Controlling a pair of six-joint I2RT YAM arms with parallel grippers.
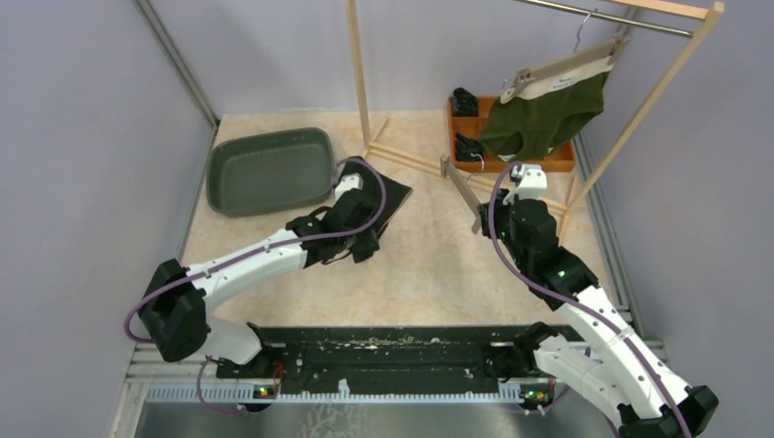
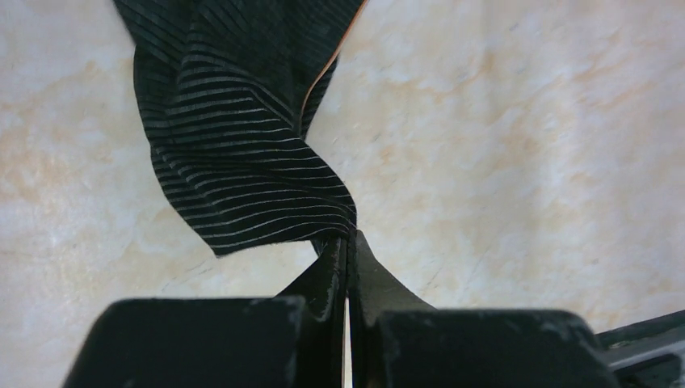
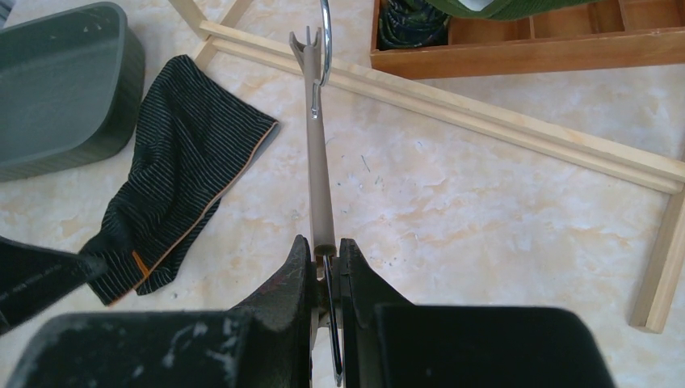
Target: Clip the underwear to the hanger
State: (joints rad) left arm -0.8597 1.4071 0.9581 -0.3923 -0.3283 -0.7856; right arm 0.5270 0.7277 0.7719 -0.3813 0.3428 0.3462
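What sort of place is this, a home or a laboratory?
Likely a robot test cell: grey walls enclose the table, with a small wooden rack and a mounting rail at its near edge.

A deep grey-green bin (image 1: 269,171) sits at the far left of the marbled beige tabletop (image 1: 429,274), just beside the foot of a pale wooden rack (image 1: 359,73). A metal rail (image 1: 602,15) runs across the rack's top. Under it at the back, a wooden tray (image 1: 557,166) holds small black items (image 1: 465,100) in its compartments.
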